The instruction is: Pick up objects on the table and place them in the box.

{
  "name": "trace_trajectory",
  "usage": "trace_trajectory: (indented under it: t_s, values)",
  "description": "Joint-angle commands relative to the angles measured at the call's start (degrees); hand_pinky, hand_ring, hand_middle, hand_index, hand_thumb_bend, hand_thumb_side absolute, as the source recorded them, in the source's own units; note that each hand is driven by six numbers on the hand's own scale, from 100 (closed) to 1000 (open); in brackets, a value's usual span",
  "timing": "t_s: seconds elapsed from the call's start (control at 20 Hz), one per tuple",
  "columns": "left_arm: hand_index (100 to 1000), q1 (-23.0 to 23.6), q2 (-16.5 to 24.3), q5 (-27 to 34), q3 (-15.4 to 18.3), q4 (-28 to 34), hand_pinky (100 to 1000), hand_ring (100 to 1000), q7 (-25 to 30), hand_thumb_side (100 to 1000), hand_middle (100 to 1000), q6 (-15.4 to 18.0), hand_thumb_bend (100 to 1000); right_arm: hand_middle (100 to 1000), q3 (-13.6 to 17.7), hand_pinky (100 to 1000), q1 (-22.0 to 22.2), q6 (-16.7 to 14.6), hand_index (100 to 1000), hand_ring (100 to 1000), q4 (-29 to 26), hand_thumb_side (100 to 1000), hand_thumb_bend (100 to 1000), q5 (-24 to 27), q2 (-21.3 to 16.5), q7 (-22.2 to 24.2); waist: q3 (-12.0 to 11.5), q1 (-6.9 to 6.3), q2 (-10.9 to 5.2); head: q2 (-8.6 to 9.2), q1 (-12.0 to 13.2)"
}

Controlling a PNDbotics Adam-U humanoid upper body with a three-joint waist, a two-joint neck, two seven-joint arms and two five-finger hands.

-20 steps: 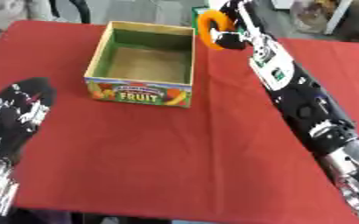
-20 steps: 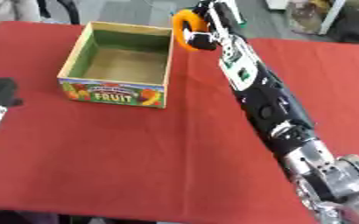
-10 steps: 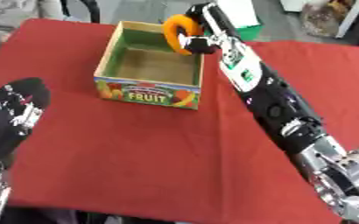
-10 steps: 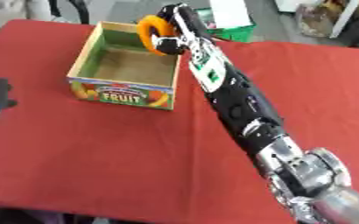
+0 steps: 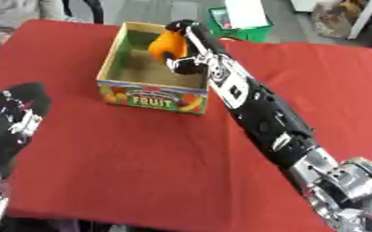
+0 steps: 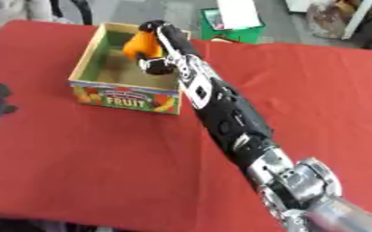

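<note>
Orange object gripped in curled fingers of right hand, held over open fruit box in upper left of frame, red desk beneath, left hand open at lower left edge.

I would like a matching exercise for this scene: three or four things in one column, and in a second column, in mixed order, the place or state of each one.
Things:
1. orange object
2. box
3. left hand
4. right hand

Places or states:
A. stands open on the red tablecloth, with the word FRUIT on its front wall
B. curled round something, over the open box
C. idle at the left edge of the view, holding nothing
D. held in a hand above the inside of the box

Pairs: 1-D, 2-A, 3-C, 4-B
</note>
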State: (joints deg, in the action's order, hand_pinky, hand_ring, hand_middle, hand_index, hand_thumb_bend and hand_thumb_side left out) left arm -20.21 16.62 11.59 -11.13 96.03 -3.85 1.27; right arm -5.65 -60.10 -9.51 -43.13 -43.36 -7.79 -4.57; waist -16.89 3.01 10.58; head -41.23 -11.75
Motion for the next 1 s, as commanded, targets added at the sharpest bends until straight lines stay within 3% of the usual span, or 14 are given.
trace_trajectory:
  t_s: [0.05,0.3,0.55,0.7,1.0]
  values:
    - [650,-0.7,0.4,0.4,0.3,1.2,730,824,0.0,395,722,0.2,541,822,0.5,764,-1.1,-0.1,863,856,-1.6,158,316,-0.2,-1.0,0.0,0.2,-0.37,-0.97,0.48,0.1]
    - [649,0.0,0.5,0.4,0.7,1.1,730,823,-0.4,395,721,0.3,542,809,0.1,750,-0.7,0.3,854,845,-4.8,118,251,4.6,-3.0,-0.5,1.7,-0.53,-1.38,0.34,1.0]
    - [649,0.9,0.8,0.3,1.3,0.8,729,823,-1.1,394,721,0.5,542,780,-1.2,720,1.7,0.8,847,824,-12.0,100,155,15.2,-8.7,1.1,4.4,-0.62,-1.8,0.11,2.6]
    - [649,1.2,0.9,0.2,1.7,0.6,729,823,-1.5,394,720,0.7,543,755,-1.0,692,5.6,2.0,837,805,-17.7,100,100,23.7,-13.9,1.4,6.1,-0.62,-1.9,0.21,3.6]
    - [648,1.8,1.4,0.0,2.4,0.4,729,822,-2.3,394,720,1.0,543,722,2.3,665,16.3,5.9,822,781,-26.5,100,100,38.9,-23.3,-2.0,8.7,-0.41,-1.8,0.65,5.0]
